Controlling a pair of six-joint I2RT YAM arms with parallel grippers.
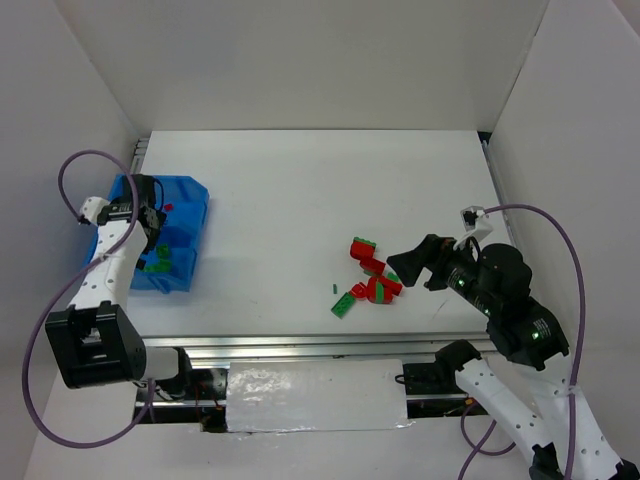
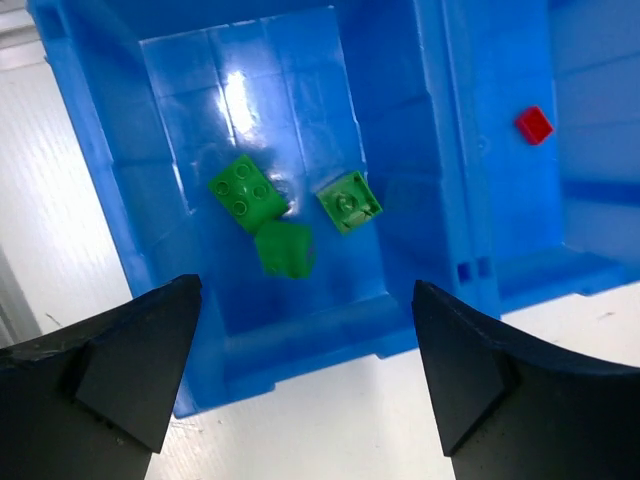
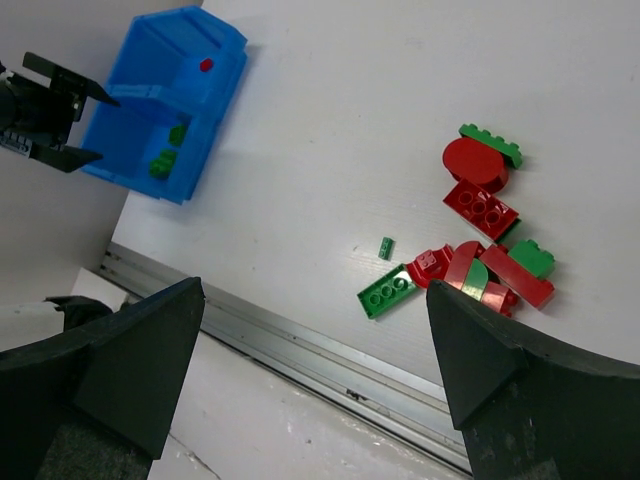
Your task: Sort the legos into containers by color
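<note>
The left pincer [image 2: 305, 300] hangs over the blue bin [image 2: 470, 200] with its jaws spread wide and nothing between them. Under it, three green bricks [image 2: 248, 192] lie in one compartment. Past the middle wall a lone red brick [image 2: 534, 125] sits in the other. The right pincer [image 3: 315, 295] is also fully open and empty, poised near the pile of legos [image 3: 480, 210] left on the tabletop [image 3: 330, 100], well apart from the bin. A flat green plate [image 3: 388, 290] lies at the pile's edge and a tiny green piece [image 3: 386, 247] just beside it, free of it. The rest are red and green pieces touching or overlapping.

These bricks are likely light, rigid and slick-sided, so they should skate or flip if nudged off centre. The plate looks the easiest take, with the jaws across its narrow width and pressed low to the tabletop. Pieces within the heap may drag neighbours along
</note>
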